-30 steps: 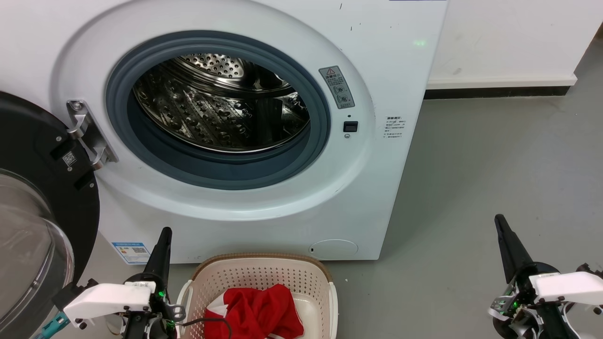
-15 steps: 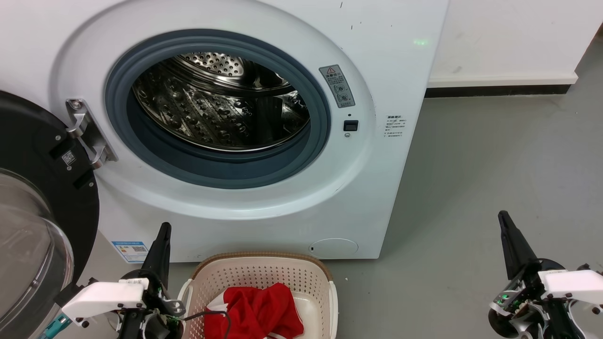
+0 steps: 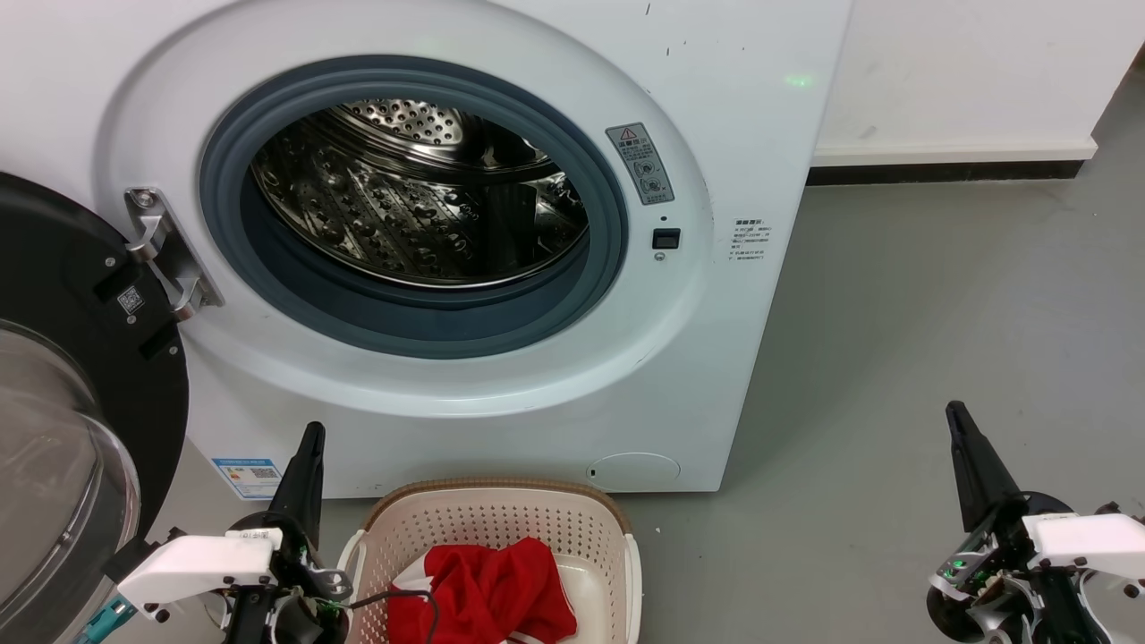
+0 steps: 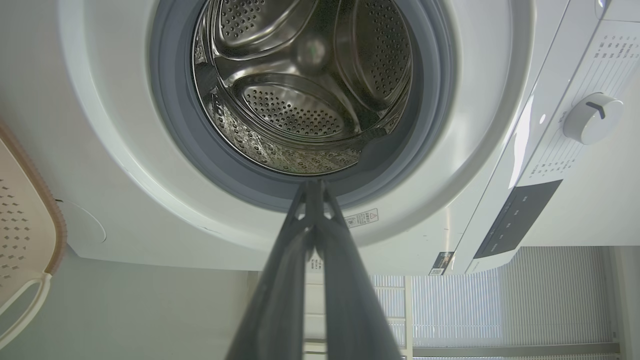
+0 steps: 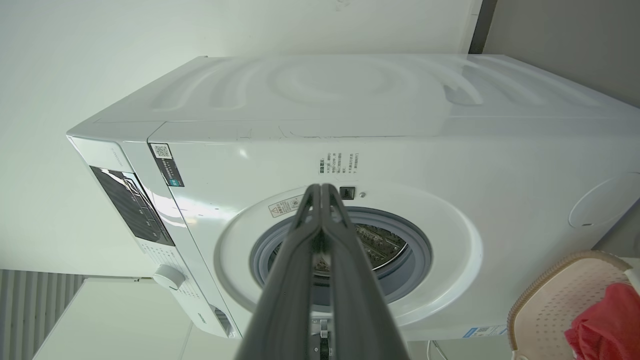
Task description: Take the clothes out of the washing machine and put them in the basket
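A: Where are the clothes?

B: Red bundle, lying in the basket, toward its left side, with pale bottom bare to the right. Nothing is touching them.

A: And the basket's spot?

B: On the floor, right in front of the washing machine and just below the porthole. My guess is that it is parked there so anything pulled out has a short way to go.

A: Door?

B: The door is swung wide to the robot's left on its hinge, well clear of the opening. That leaves both arms a straight reach in.

A: Anything left inside?

B: The drum shows bare perforated steel in the head view and the left wrist view. The grey seal hides the drum's lowest front edge, so I can't vouch for that strip.

A: End effector states?

B: The left end effector is clenched, fingers pressed together and holding nothing. It sits low, just left of the basket, and points up at the machine. The right end effector is the same, clenched and empty, well off to the right over bare floor.

A: Why out there?

B: It looks like a parked pose, one on each side, keeping the basket and porthole unobstructed. I'd judge the job finished, barring that hidden strip.
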